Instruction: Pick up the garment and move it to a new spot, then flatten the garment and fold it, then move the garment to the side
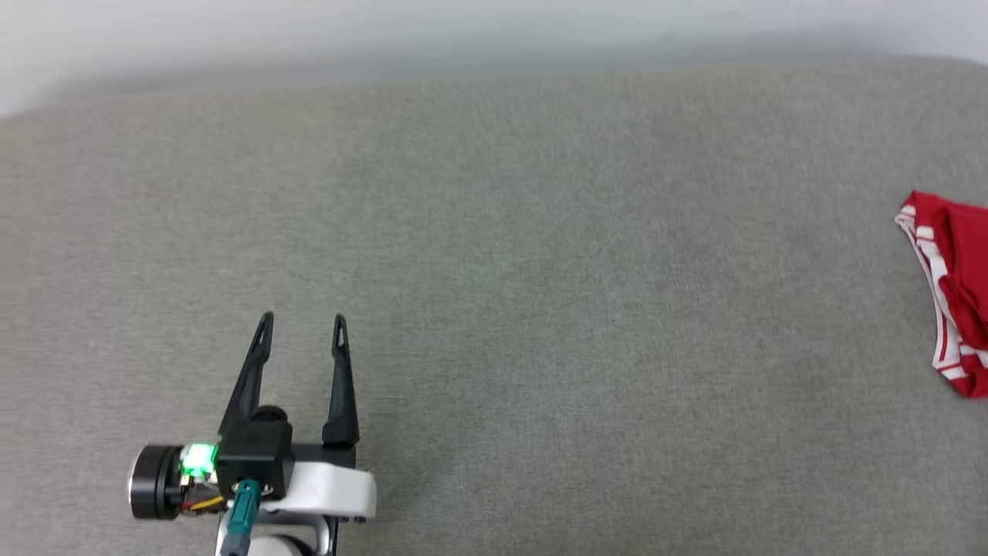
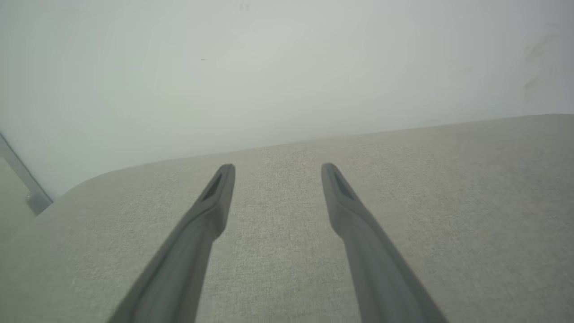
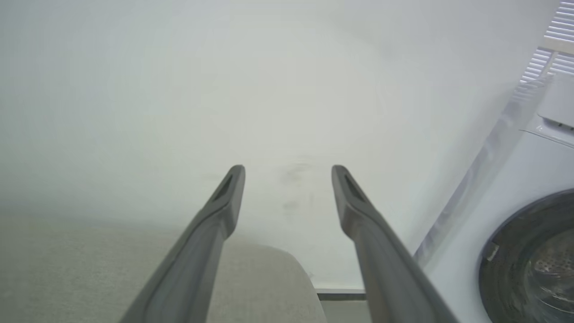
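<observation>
Both spread, empty: left end effector (image 1: 302, 318), right end effector (image 3: 288, 168); rumpled red garment (image 1: 961, 262) with striped trim on woven grey bench (image 1: 540, 270).

Grey fabric surface (image 1: 494, 232), washing machine (image 3: 515, 188)

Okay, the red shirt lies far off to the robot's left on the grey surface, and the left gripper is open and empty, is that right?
Not quite. The shirt lies far to the robot's right on the grey surface, at the head view's right edge. The rest holds: the left gripper is open and empty.
</observation>
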